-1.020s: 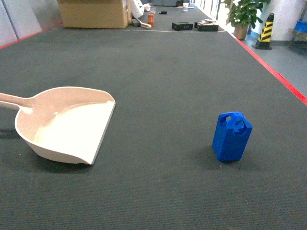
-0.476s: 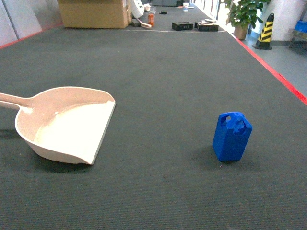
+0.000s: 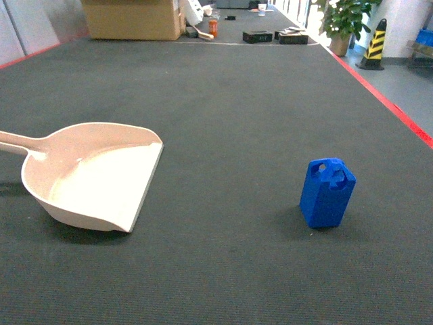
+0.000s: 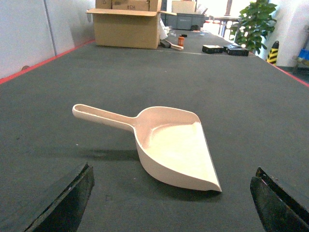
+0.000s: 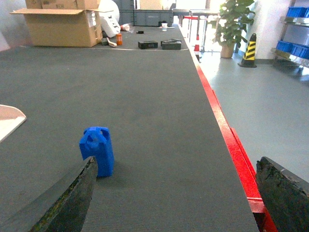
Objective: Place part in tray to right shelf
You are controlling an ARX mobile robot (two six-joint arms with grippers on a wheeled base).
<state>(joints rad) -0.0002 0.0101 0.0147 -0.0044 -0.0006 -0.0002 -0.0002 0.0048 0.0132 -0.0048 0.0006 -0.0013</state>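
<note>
The cream-beige tray (image 3: 95, 177) lies on the dark mat at the left, with its handle pointing left and its flat lip facing right. The small blue part (image 3: 327, 193) stands upright on the mat at the right, well apart from the tray. Neither gripper shows in the head view. In the left wrist view my left gripper (image 4: 169, 208) is open, with the tray (image 4: 171, 145) lying just ahead of its wide-spread fingers. My right gripper (image 5: 174, 203) is open too, and the part (image 5: 98, 151) stands ahead by its left finger (image 5: 63, 203). A steel rack with blue crates (image 5: 295, 29) stands far right; I cannot tell if it is the right shelf.
A red line (image 5: 227, 145) runs along the mat's right edge, with grey floor beyond it. At the far end are a cardboard box (image 3: 132, 19), small black cases (image 3: 257, 36), a potted plant (image 3: 342, 20) and a yellow-black cone (image 3: 373, 44).
</note>
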